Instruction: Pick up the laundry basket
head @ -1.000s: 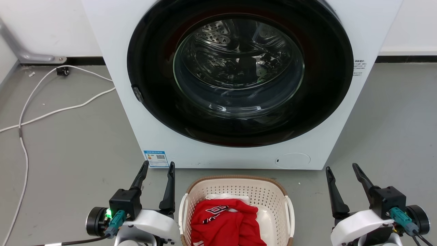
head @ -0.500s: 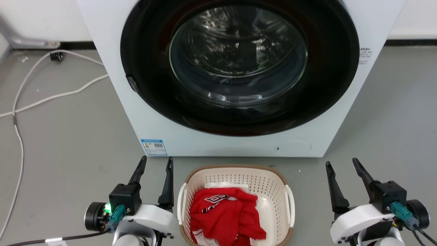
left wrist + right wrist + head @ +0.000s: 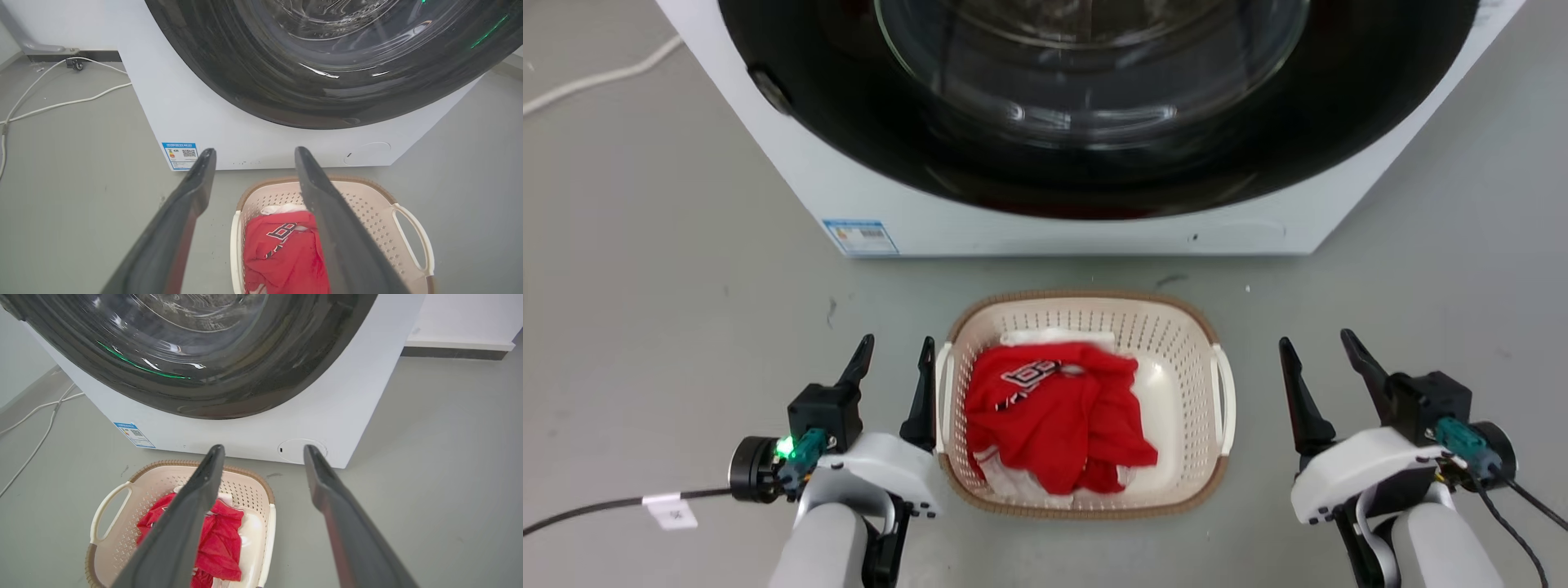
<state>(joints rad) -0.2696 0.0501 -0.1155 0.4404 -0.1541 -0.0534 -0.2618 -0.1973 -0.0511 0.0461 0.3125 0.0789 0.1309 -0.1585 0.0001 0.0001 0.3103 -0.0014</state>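
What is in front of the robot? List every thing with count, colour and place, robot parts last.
washing machine: one, white with a black round door, at the top of the head view
label: one, blue, on the machine's lower left corner
laundry basket: one, cream with a brown rim, on the floor before the machine
red garment: one, red, inside the basket
white cloth: one, white, under the garment
cable: at least one, white, on the floor at upper left
floor: grey
left gripper: open, dark fingers, beside the basket's left handle
right gripper: open, dark fingers, off the basket's right side
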